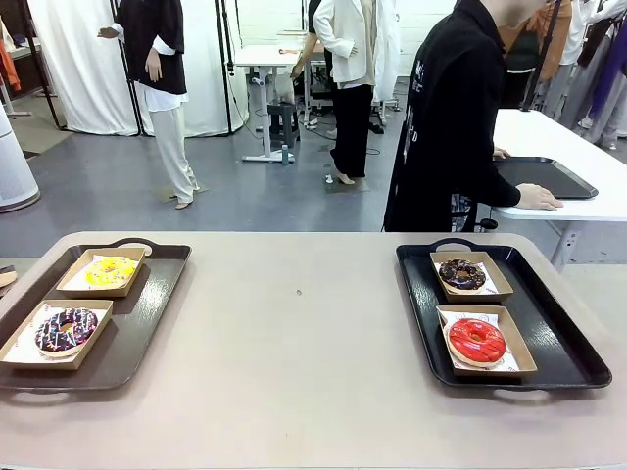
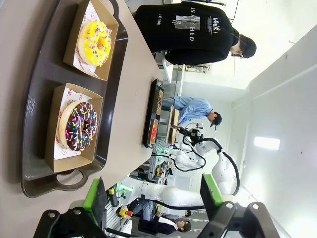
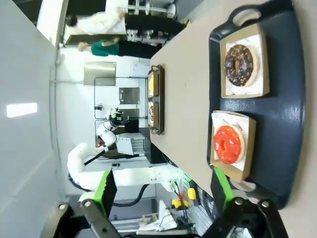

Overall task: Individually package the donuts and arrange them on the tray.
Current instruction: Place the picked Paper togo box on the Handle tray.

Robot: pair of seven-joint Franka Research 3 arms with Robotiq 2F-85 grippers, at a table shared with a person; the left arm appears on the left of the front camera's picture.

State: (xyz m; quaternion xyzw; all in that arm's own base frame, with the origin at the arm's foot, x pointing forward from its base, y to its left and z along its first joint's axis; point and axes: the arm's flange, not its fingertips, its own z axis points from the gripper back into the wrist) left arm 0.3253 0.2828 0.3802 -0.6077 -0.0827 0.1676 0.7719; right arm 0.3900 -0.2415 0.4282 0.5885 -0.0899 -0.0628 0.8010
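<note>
While front hides it, left gripper [image 2: 153,198] gapes (empty).

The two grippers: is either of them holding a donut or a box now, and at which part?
Nothing is held. The left gripper and the right gripper both stand open, with nothing between their fingers; the donuts lie in their boxes on the trays.

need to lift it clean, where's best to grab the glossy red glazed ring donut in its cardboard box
Probably across the ring of the glossy red glazed ring donut, from straight above: it lies flat in its shallow brown cardboard box, whose walls block a side approach. Pinch the outer edges and avoid the glaze.
</note>
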